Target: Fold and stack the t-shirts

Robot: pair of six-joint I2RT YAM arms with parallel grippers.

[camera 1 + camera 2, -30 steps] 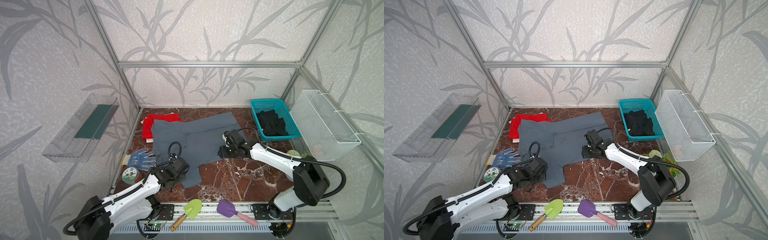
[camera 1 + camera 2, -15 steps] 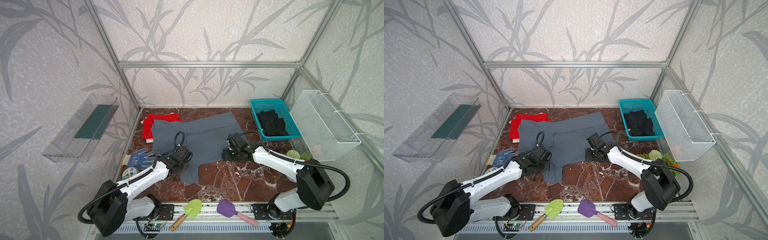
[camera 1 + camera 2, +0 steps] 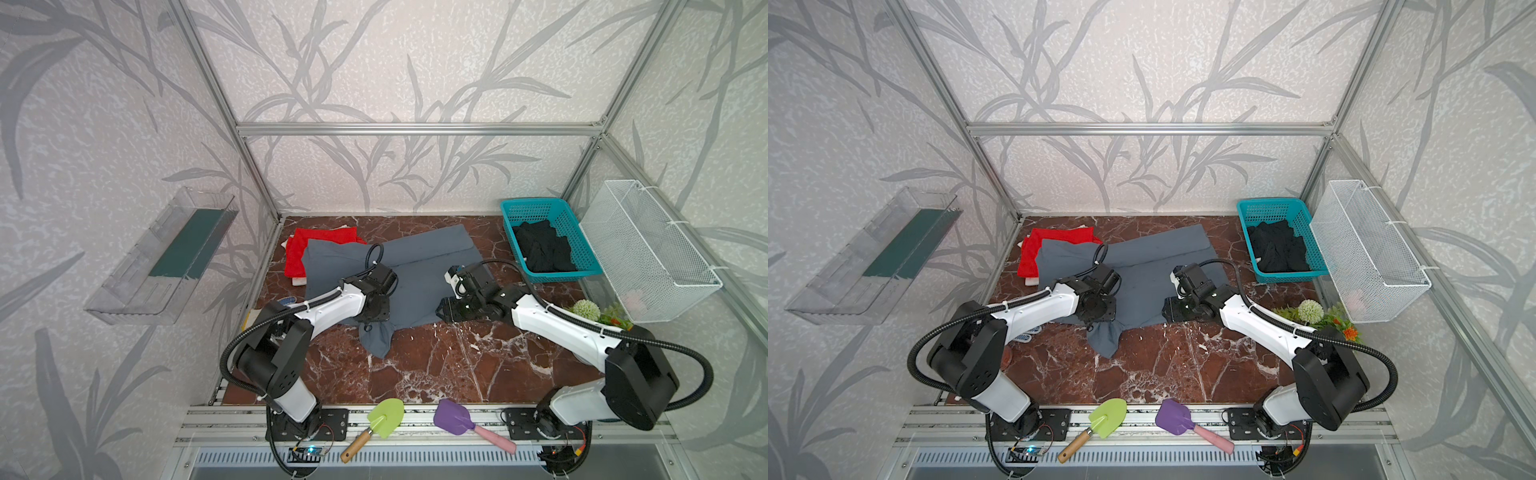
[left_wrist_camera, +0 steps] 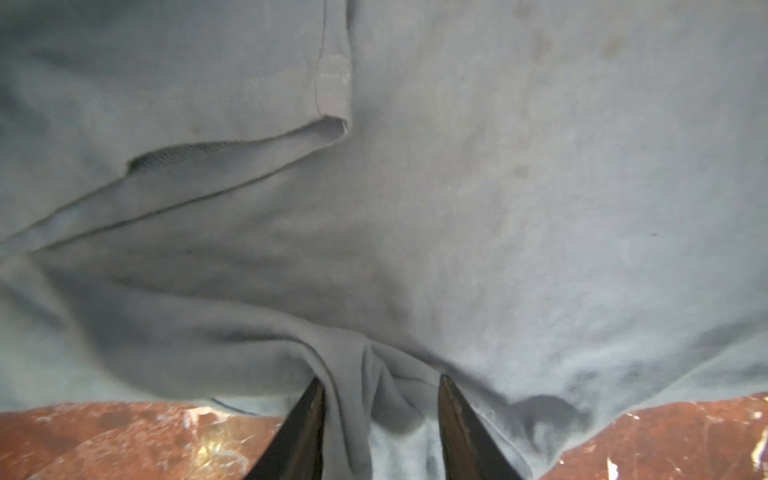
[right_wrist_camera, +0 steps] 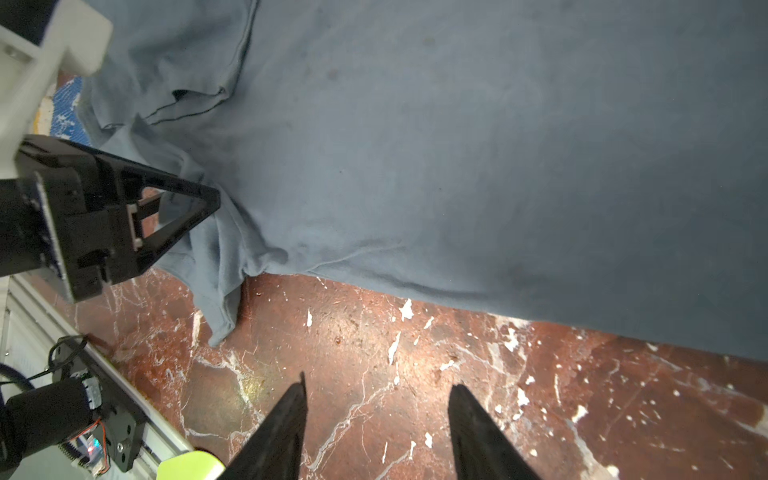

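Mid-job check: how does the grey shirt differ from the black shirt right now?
The grey shirt lies spread on the table; the black shirt sits bunched in the teal basket. The grey shirt overlaps the red shirt; the black shirt lies alone. A fold of the grey shirt sits between the parted fingers of the left gripper; the black shirt is untouched. Both are plain, single-coloured cloth.

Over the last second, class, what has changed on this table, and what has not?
The left gripper slid inward from the front-left along the grey-blue t-shirt, bunching its near flap, and its jaws have parted, apparently letting the cloth go. The right gripper barely shifted and stays open over bare marble. The red t-shirt and the black t-shirt in the teal basket are unmoved.
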